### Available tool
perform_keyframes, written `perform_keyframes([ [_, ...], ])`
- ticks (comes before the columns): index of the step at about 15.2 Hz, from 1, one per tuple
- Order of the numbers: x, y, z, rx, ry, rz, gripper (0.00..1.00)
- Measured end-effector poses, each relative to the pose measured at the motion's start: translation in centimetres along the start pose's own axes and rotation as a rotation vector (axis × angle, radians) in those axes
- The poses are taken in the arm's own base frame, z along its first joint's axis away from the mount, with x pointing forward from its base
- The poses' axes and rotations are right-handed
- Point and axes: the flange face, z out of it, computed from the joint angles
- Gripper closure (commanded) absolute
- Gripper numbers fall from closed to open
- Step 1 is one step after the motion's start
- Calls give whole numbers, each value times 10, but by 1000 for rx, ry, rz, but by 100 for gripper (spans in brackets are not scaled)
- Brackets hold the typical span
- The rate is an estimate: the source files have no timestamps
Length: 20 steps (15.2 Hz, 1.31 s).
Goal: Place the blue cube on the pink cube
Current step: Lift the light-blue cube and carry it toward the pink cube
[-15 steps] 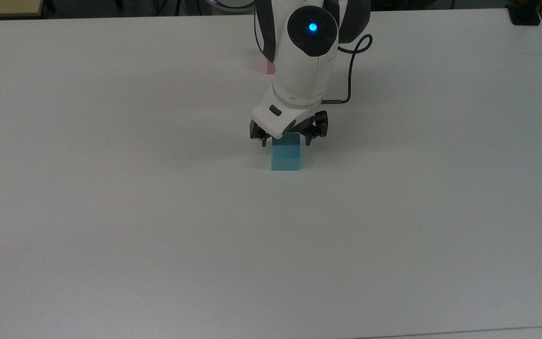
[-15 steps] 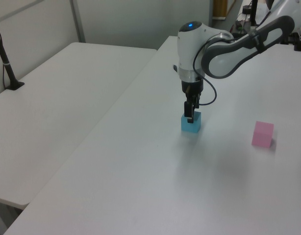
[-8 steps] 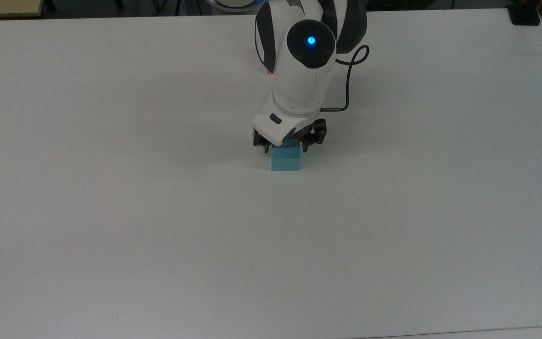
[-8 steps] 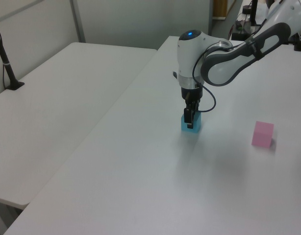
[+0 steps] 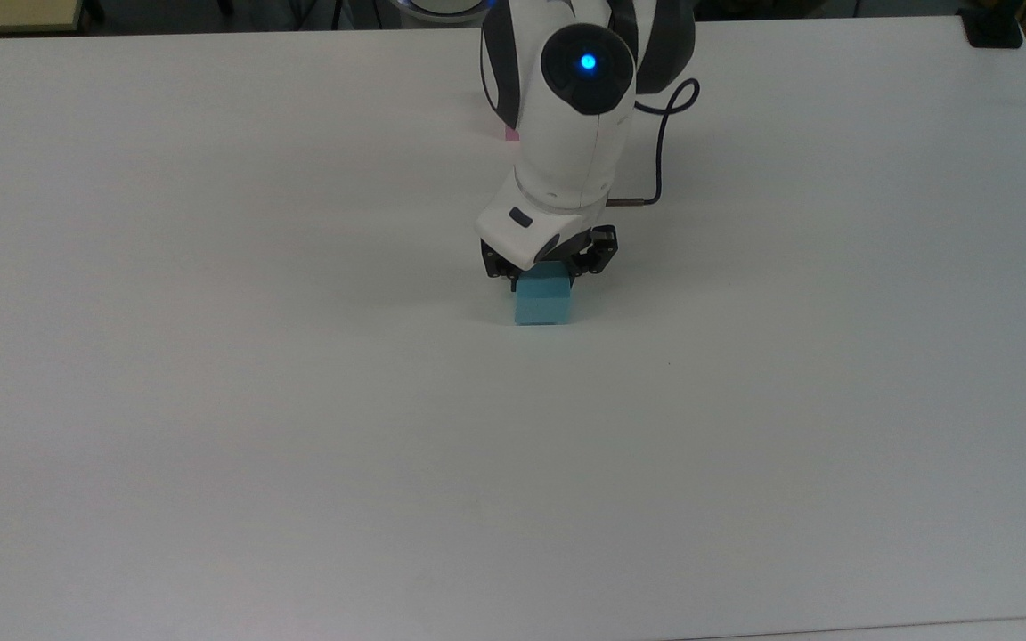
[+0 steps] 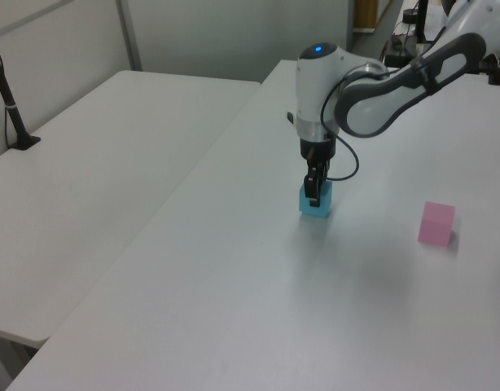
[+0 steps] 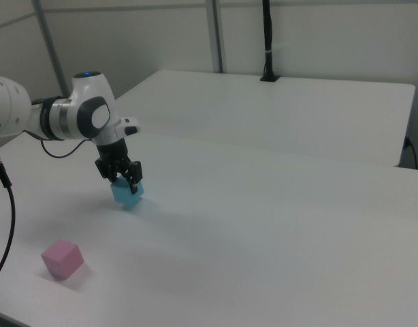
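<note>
The light-blue cube point(image 5: 541, 301) is near the middle of the white table point(image 5: 210, 401), and my gripper point(image 5: 541, 278) comes down on it from above, fingers pressed against its two sides. In the left view the blue cube point(image 6: 315, 201) sits between the fingers of the gripper point(image 6: 314, 194). In the right view the blue cube point(image 7: 128, 194) looks slightly tilted under the gripper point(image 7: 126, 182). The pink cube point(image 6: 436, 223) stands apart on the table, toward the left view's right. It is also in the right view's lower left point(image 7: 62, 259), and as a sliver behind the arm point(image 5: 510, 133).
A second white table point(image 6: 95, 163) adjoins at the left view's left, with a black clamped post point(image 6: 10, 106). A black clamp point(image 5: 994, 27) sits at the top view's far right corner. A cable point(image 5: 664, 133) loops beside the arm's wrist.
The fingers have drawn in against the blue cube's sides. The arm dipped half a second ago and has since risen a little; the cube looks barely shifted.
</note>
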Motion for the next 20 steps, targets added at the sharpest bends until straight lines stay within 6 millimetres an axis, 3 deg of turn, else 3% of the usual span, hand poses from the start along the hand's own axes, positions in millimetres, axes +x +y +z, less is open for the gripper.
perform_keyframes([
  [2,-4,5,-25,-5,-23,-10,83],
  [9,-16,22,-176,-4,3,9,82],
  [13,-27,29,-239,3,49,15,82],
  [17,-38,29,-239,1,19,6,82],
  [20,-63,24,-234,6,-12,-8,82],
])
